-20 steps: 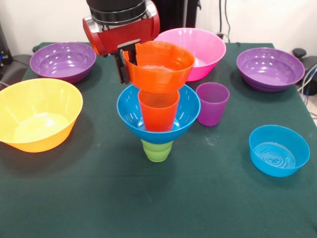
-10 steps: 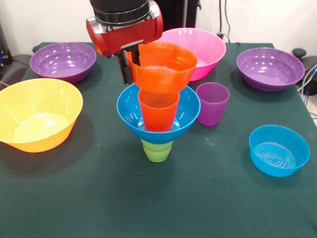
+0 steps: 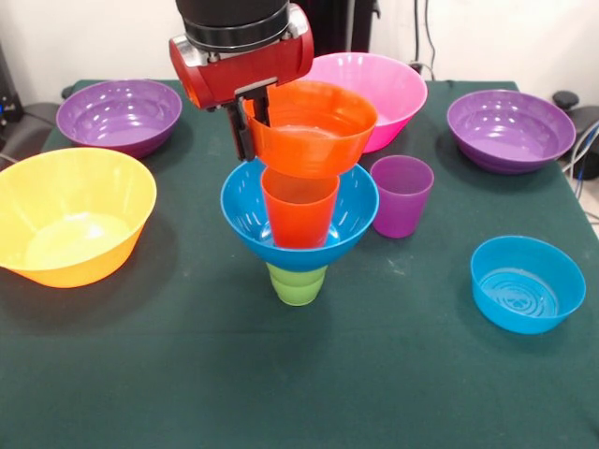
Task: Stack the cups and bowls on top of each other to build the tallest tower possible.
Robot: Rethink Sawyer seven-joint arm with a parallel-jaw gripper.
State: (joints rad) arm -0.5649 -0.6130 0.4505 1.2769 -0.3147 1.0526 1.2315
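The gripper [image 3: 251, 120] has its black jaws clamped on the near-left rim of the small glossy orange plastic bowl [image 3: 311, 128], one finger inside the wall and one outside. Over the last second the bowl has drifted slightly to the right and a touch downward, so it now sits a little right of centre over the orange plastic cup [image 3: 299, 208], its base at or just above the cup's rim; I cannot tell whether they touch. That suggests the placement is being adjusted, with release not yet made.

The orange cup stands inside the medium blue plastic bowl [image 3: 245, 210], which rests on the green stepped plastic cup [image 3: 298, 282]. Right of this tower stands the purple plastic tumbler [image 3: 401, 195], just beside the blue bowl. Farther right and nearer lies the small shallow blue bowl [image 3: 527, 283].
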